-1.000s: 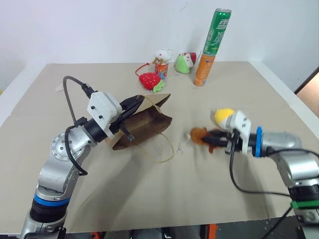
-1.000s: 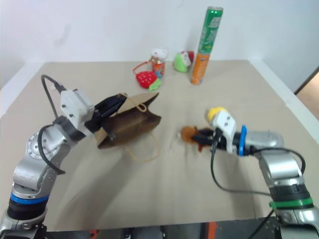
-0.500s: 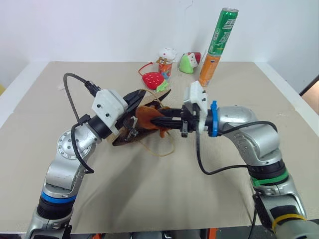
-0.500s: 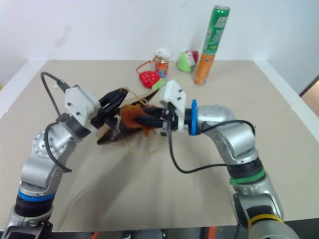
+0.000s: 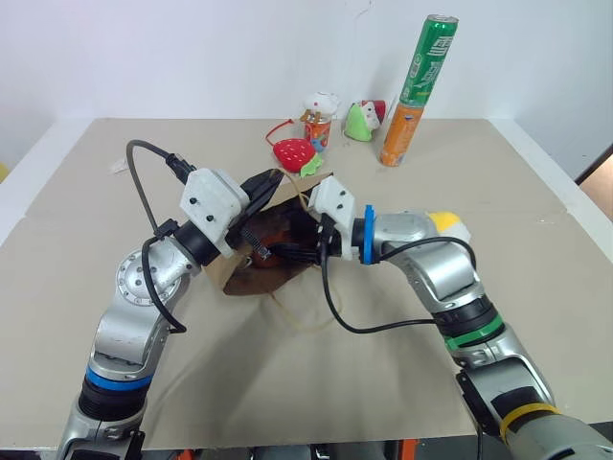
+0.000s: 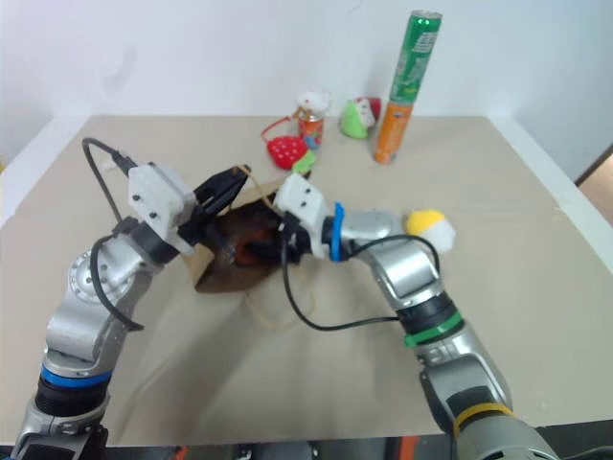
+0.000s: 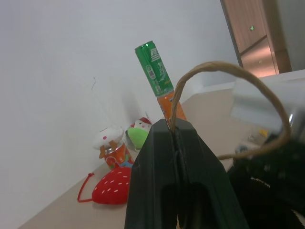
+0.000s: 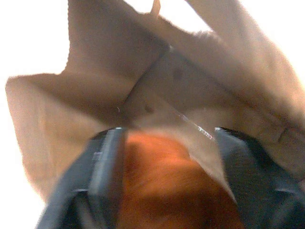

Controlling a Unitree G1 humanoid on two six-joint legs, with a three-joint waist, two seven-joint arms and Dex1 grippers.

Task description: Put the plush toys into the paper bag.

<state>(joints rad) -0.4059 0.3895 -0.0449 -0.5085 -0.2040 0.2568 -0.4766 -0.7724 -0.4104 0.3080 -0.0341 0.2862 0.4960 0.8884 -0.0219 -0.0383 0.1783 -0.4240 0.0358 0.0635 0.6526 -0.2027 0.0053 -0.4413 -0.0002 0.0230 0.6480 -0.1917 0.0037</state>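
So, the brown plush toy (image 5: pixel 273 237) is seen sitting inside the paper bag's (image 5: pixel 259 273) mouth.

From the head views, the bag is held up off the table (image 5: pixel 77 211) by the left gripper (image 7: pixel 177 143), pinched on its cord handle (image 7: pixel 228 76), while the egg-shaped plush toy (image 5: pixel 445 223) is left lying behind the right arm. From the right wrist view, the right gripper (image 8: pixel 167 162) is spread wide around the brown fur, inside the bag.
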